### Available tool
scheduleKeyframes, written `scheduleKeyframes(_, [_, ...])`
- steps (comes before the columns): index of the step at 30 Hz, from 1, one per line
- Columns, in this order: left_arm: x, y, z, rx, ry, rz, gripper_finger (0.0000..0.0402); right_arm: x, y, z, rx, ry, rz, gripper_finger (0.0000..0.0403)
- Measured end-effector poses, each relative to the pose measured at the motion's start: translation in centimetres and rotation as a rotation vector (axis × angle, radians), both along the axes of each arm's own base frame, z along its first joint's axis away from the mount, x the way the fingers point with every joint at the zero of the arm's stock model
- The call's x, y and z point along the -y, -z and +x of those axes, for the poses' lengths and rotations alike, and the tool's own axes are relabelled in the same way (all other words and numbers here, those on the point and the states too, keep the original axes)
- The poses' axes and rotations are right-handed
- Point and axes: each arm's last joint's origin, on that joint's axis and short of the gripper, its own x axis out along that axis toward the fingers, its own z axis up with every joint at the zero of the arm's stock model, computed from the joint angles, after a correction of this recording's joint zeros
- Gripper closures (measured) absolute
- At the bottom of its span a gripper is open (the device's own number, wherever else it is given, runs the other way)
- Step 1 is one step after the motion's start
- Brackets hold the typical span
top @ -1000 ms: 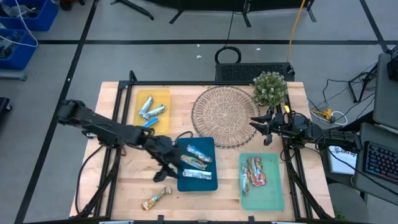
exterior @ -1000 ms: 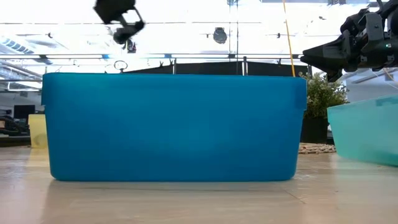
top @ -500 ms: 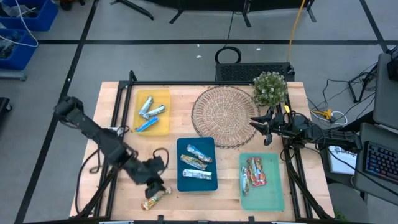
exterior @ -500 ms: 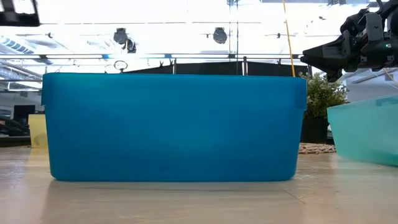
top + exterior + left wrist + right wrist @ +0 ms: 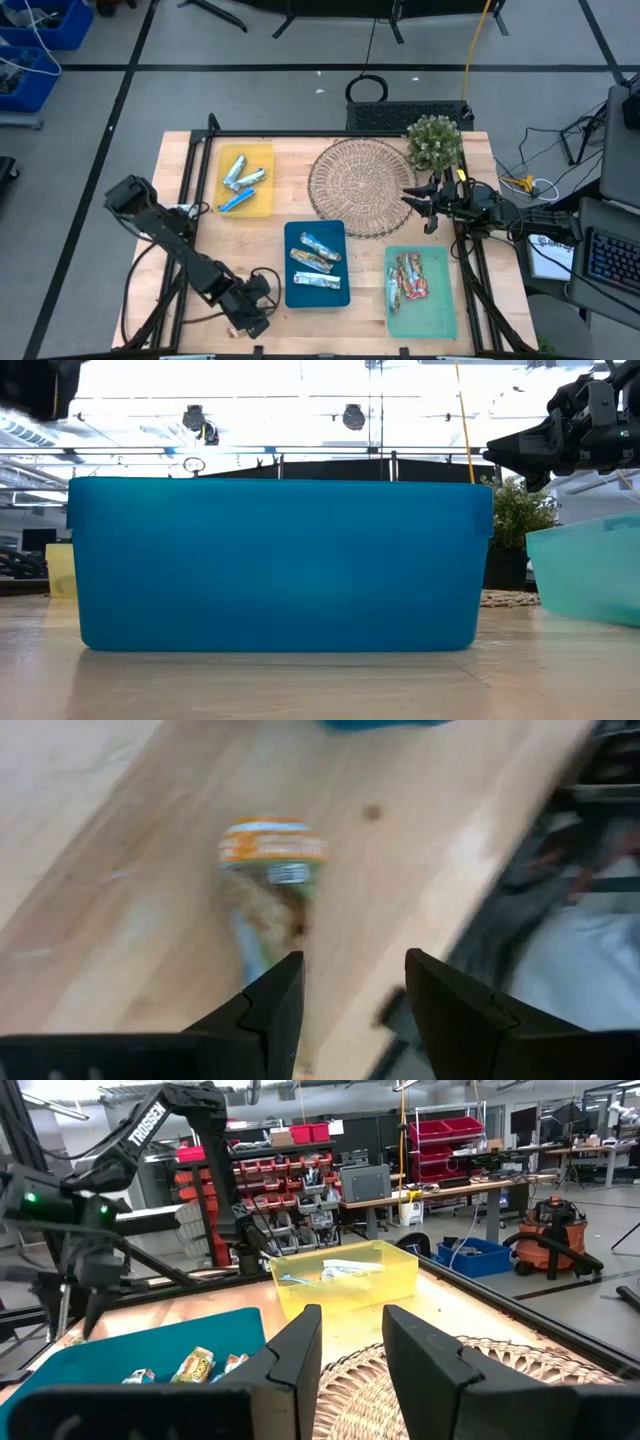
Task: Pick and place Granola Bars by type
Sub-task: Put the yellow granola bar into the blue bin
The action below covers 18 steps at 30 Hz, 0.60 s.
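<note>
Left gripper [image 5: 250, 318] low over the table's [image 5: 190, 300] front edge, just left of the blue tray [image 5: 316, 297], fingers [image 5: 268, 1010] spread apart above a tan/gold-and-silver granola bar [image 5: 268, 870] lying loose on the wood, nothing held. Three bars, only one of them tan/gold, inside the blue tray; blue-and-silver bars [image 5: 240, 180] in the yellow tray [image 5: 262, 205] at back left; red/orange bars [image 5: 410, 277] in the teal tray [image 5: 440, 320] at front right. Right gripper [image 5: 418, 205] waiting by the woven mat's [image 5: 355, 180] right rim, near the small plant [image 5: 434, 142], fingers [image 5: 290, 1370] parted and empty.
</note>
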Motion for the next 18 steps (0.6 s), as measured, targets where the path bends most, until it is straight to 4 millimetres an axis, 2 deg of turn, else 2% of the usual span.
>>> scheduleKeyframes(5, [0.2,1.3,0.2,-0.061,-0.001,0.007,0.0222,0.0,0.0,0.0,0.000,0.000,0.000,0.0303])
scheduleKeyframes(11, [0.1,1.6,0.1,-0.090,-0.018,0.011,0.0222,0.0,0.0,0.0,0.000,0.000,0.000,0.0303])
scheduleKeyframes(18, [-0.6,2.1,-0.8,-0.206,-0.042,0.077,0.0222,0.0,0.0,0.0,-0.001,0.000,0.000,0.0303])
